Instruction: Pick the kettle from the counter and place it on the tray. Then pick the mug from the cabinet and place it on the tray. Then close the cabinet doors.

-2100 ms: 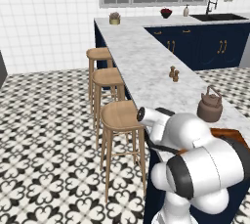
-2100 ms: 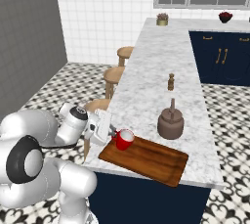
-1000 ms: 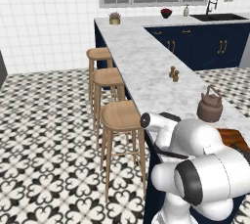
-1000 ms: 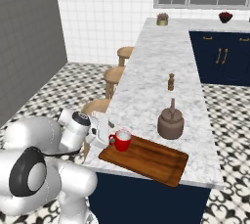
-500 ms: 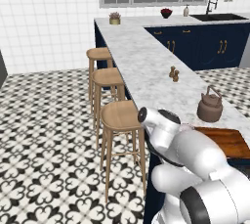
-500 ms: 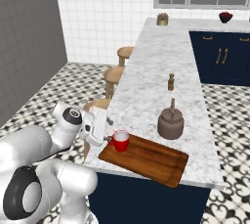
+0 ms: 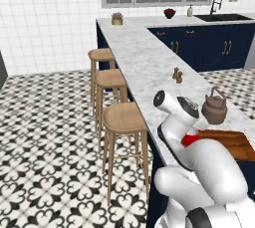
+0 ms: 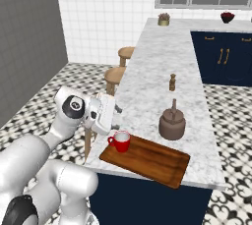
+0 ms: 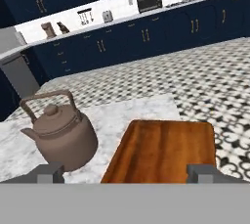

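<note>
The red mug (image 8: 120,141) stands on the near left corner of the wooden tray (image 8: 157,162), which lies on the marbled counter (image 8: 157,71). My gripper (image 8: 117,119) hangs open just above and left of the mug, apart from it. The brown kettle (image 8: 172,123) stands on the counter behind the tray, off the board. In the hand view the kettle (image 9: 61,132) is left of the tray (image 9: 166,147), with my open gripper (image 9: 126,174) low in front. From the left base view my arm covers most of the mug (image 7: 189,140), and the kettle (image 7: 215,108) sits behind the tray (image 7: 231,142). The cabinet and its doors are in view.
Three wooden stools (image 7: 122,117) line the counter's (image 7: 144,57) floor side. Two small shakers (image 8: 172,82) stand mid-counter behind the kettle. A potted plant (image 7: 117,18) and a sink (image 7: 224,17) sit at the far end. Navy cupboards (image 9: 146,37) line the far wall.
My open gripper has drawn back up and left, away from the mug, which stays on the tray. The kettle and tray have not moved.
</note>
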You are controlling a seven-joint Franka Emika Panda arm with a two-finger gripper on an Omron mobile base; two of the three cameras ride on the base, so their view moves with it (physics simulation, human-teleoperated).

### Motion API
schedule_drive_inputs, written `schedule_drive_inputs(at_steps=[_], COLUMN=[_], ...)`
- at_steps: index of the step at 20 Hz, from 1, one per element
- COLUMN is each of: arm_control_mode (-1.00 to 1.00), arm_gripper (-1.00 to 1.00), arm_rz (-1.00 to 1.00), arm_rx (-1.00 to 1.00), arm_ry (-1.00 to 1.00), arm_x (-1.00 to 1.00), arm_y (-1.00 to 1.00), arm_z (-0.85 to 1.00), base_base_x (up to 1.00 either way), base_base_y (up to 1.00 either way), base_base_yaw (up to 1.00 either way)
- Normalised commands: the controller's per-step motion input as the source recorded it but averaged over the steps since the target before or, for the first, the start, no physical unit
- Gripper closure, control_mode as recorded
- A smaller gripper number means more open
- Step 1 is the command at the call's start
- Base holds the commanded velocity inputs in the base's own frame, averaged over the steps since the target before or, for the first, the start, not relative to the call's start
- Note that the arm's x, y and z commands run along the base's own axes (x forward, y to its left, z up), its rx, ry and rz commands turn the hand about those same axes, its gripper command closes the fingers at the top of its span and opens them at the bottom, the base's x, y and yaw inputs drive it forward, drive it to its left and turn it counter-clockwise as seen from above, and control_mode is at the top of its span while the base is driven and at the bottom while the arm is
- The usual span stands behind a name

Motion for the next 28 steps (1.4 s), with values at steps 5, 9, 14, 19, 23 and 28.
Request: schedule_drive_inputs(at_steps=[5, 9, 14, 19, 23, 28], arm_control_mode=[-1.0, -1.0, -1.0, -1.0, -1.0, -1.0], arm_gripper=[-1.0, -1.0, -1.0, -1.0, -1.0, -1.0], arm_rz=[0.08, 0.18, 0.26, 0.34, 0.33, 0.29], arm_rx=[0.0, 0.0, 0.0, 0.0, 0.0, 0.21], arm_ry=[0.1, 0.27, 0.32, 0.34, 0.46, 0.36], arm_x=[-0.02, 0.0, 0.0, 0.12, 0.43, 0.5], arm_y=[-0.74, -0.74, -0.64, -0.41, -0.19, -0.25], arm_z=[0.79, 0.56, 0.4, 0.28, -0.02, -0.21], base_base_x=[0.0, 0.0, 0.0, 0.0, 0.0, 0.0], base_base_y=[0.0, 0.0, 0.0, 0.0, 0.0, 0.0], base_base_yaw=[0.0, 0.0, 0.0, 0.0, 0.0, 0.0])
